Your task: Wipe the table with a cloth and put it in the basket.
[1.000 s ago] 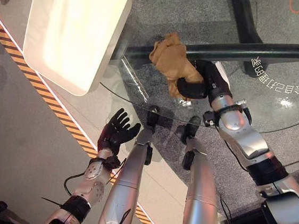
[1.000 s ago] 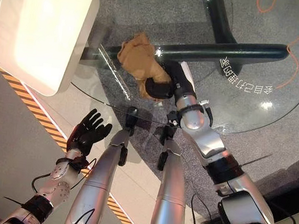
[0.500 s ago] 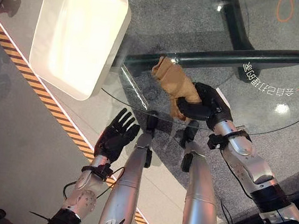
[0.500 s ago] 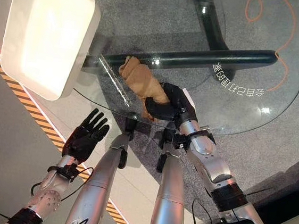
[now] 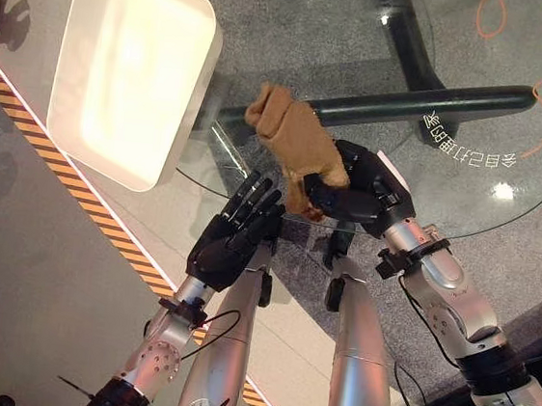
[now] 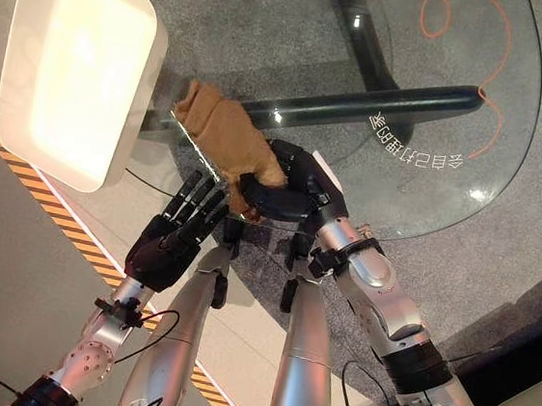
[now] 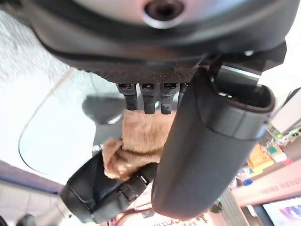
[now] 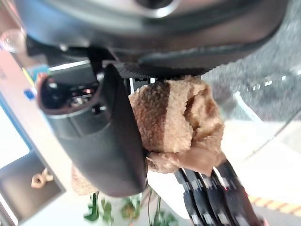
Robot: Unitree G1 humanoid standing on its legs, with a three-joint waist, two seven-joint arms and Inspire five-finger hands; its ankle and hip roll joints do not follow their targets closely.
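A tan cloth (image 5: 291, 147) hangs bunched above the near edge of the round glass table (image 5: 494, 110), and my right hand (image 5: 355, 188) is shut on its lower end. The right wrist view shows the thumb and fingers wrapped round the cloth (image 8: 176, 120). My left hand (image 5: 233, 238) is raised just below and left of the cloth with its fingers straight, their tips close to the fabric; in the left wrist view the cloth (image 7: 136, 146) lies just past those fingers. A white rectangular basket (image 5: 135, 68) sits to the left of the table.
The table's dark tube legs (image 5: 408, 96) show through the glass. An orange line (image 5: 521, 35) loops on the glass table top at the far right. A yellow and black striped line (image 5: 78, 192) runs across the floor on the left.
My right hand has lifted the cloth off the glass. My left hand has risen toward the cloth. The camera has shifted too.
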